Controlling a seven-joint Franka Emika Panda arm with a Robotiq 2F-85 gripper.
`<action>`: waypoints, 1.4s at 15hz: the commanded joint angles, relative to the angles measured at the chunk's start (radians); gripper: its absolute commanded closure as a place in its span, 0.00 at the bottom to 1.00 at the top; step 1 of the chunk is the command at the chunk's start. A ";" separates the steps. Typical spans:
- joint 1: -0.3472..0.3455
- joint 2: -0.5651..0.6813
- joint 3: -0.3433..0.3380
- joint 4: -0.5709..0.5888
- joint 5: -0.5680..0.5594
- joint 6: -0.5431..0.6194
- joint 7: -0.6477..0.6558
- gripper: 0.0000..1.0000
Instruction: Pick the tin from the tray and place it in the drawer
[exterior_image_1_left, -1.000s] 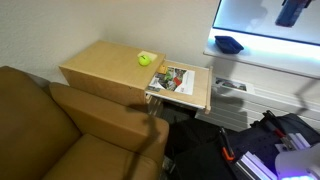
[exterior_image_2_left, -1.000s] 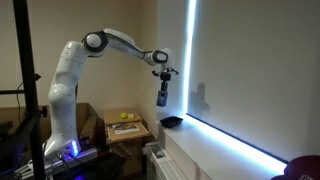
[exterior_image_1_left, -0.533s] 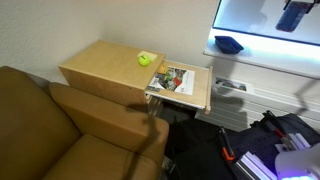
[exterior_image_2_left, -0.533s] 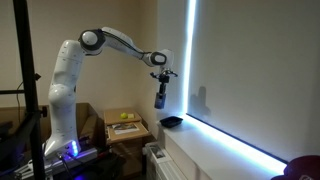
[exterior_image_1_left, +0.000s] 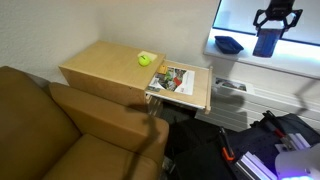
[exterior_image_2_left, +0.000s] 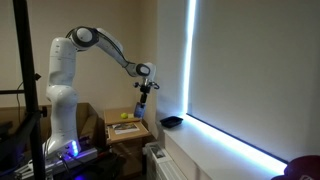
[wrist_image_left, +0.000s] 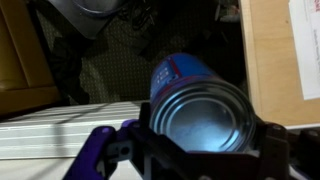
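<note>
My gripper (exterior_image_1_left: 268, 42) is shut on the tin (wrist_image_left: 197, 102), a blue cylindrical can whose shiny base faces the wrist camera. In both exterior views the tin (exterior_image_2_left: 141, 106) hangs in the air, no lower than the windowsill and off to the side of the dark blue tray (exterior_image_1_left: 229, 44), which sits on the sill (exterior_image_2_left: 172, 122). The open light-wood drawer (exterior_image_1_left: 180, 83) with colourful printed contents sticks out of the pale cabinet (exterior_image_1_left: 105, 68), below and to the side of the gripper. A strip of the drawer's wood shows in the wrist view (wrist_image_left: 275, 50).
A yellow-green ball (exterior_image_1_left: 146, 59) lies on the cabinet top. A brown sofa (exterior_image_1_left: 70, 130) stands in front of the cabinet. Dark equipment and cables (exterior_image_1_left: 255, 140) lie on the floor by the wall. The bright window (exterior_image_2_left: 225, 70) backs the sill.
The arm has swung away from above the tray and come down towards the cabinet, carrying the tin with it.
</note>
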 joint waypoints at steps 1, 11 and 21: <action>0.061 -0.179 0.066 -0.252 -0.008 0.132 -0.048 0.42; 0.162 -0.237 0.208 -0.431 0.007 0.279 -0.020 0.42; 0.280 0.024 0.309 -0.180 0.114 0.443 0.059 0.42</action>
